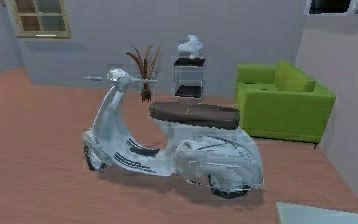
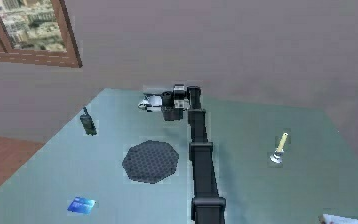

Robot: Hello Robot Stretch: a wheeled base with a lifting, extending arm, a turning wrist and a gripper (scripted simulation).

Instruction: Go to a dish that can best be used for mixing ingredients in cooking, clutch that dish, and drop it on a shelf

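Nearest on the pale table [image 2: 257,190] lies a blue card [image 2: 82,206], then a dark round thing [image 2: 150,160] — whether this is the mixing dish cannot be told, so the dish's place stands unconfirmed. Farther out, the gripper [image 2: 145,102] sits near the table's far edge; whether it holds anything cannot be told. Ahead stands a scooter [image 1: 167,135]; beyond it a small stand [image 1: 190,78] — a likely shelf. Judgement: grasp unconfirmed, drop-off outstanding.

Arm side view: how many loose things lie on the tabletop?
5 in view: dark bottle-like thing at left, dark round mat beside the arm, blue card by the bottom edge, yellowish tool at right, whitish thing cut off at the bottom right corner. The arm may hide more.
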